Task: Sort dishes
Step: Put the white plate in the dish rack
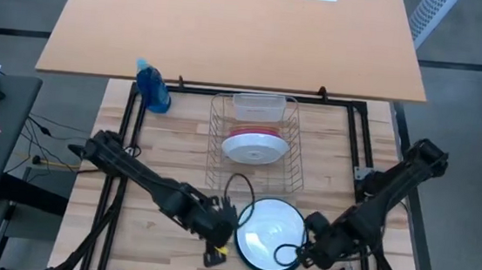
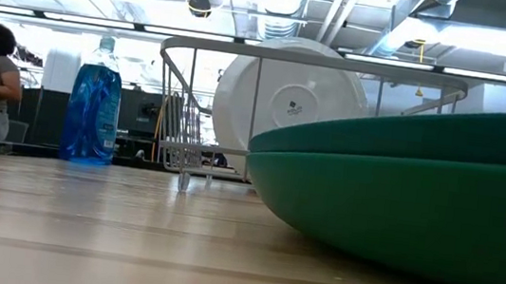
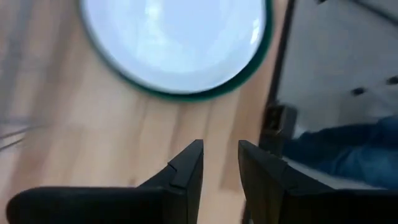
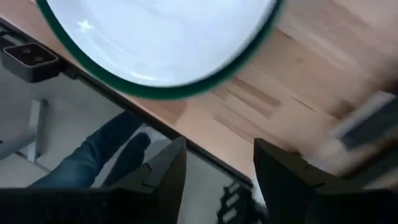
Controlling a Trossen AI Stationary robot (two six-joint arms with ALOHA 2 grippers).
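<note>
White plate (image 1: 267, 232), wire rack (image 1: 253, 145), blue bottle (image 1: 153, 87)

Desk (image 1: 160, 159): pale wood planks, visible grain, matt.
Dish rack (image 1: 288, 143): thin bright metal wire.
White plate (image 1: 268, 229): glossy glaze with highlights, dark green rim.
Soap bottle (image 1: 153, 88): translucent blue plastic.
Left tool (image 3: 219, 171), right tool (image 4: 217, 171): matt black.

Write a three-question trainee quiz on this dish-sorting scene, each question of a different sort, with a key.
1. True or false: the wire rack is empty.
2. The plate between the left gripper and right gripper has a rim of which colour? A) green B) magenta C) orange
3. Fill in: the blue bottle stands on the rack's ___ side in the high view.

Key: 1 false, plates stand in it; 2 A; 3 left.
</note>
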